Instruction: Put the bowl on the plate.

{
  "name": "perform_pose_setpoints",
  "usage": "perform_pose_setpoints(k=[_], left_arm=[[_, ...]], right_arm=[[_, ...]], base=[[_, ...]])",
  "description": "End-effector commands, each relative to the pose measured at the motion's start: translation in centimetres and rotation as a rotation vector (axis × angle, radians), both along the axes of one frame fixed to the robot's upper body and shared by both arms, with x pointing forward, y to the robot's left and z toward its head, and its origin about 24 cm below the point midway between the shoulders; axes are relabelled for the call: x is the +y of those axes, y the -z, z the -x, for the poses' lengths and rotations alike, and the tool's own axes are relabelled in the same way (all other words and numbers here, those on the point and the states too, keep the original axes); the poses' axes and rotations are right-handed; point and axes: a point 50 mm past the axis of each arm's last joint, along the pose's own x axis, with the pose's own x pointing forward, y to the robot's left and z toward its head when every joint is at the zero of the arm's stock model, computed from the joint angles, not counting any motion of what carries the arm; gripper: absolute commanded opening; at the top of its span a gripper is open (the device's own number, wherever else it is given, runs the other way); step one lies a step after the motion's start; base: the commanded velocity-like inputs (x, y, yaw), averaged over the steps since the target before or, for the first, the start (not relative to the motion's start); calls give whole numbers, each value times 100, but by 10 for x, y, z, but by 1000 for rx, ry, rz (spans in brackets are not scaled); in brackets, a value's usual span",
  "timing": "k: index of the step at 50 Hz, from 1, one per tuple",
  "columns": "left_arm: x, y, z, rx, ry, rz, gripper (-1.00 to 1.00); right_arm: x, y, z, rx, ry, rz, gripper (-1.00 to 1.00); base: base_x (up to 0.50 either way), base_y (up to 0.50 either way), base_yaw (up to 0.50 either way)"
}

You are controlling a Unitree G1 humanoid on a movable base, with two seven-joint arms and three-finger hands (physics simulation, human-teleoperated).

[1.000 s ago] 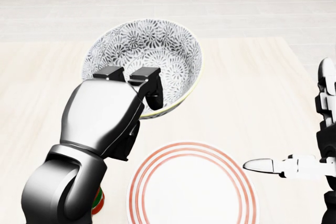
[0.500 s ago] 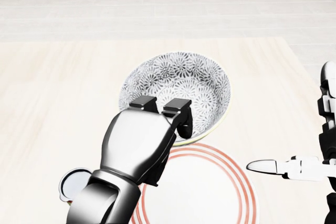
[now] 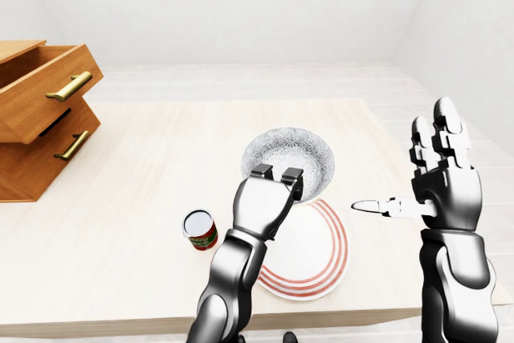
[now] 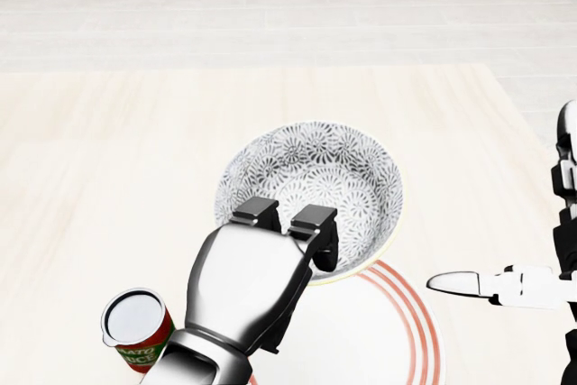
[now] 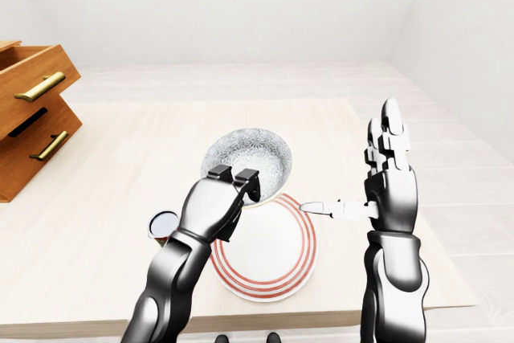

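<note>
L hand (image 4: 248,290) is pinching bowl (image 4: 315,169) by the rim, hanging it just ahead of itself over plate (image 4: 416,331) edge for set-down. R hand (image 3: 446,178) is idling wide open, clear to the right.

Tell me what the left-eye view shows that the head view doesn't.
Only the left-eye view: the wooden drawer unit, top drawer open, at the left, and the plate down to its bottom edge. Only the head view: nothing extra, just the bowl seen closer. Both: the left hand gripping the bowl at its rim, the can, the open right hand.
</note>
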Motion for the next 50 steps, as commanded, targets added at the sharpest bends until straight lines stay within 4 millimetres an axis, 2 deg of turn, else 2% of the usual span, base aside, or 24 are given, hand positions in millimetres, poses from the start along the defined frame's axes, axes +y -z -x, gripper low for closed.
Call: perform_pose_setpoints(k=[1,31,50], left_arm=[[3,6,13,-9,0,19,-100],[3,15,32,-15,25,0,-100],[6,22,37,-7,23,2,-100]], right_arm=[[0,-2,0,-8,2,7,100],[-1,3,-4,13,1,-5,100],[0,4,-5,19,1,-8,100]], base=[[0,0,0],[0,0,0],[0,0,0]])
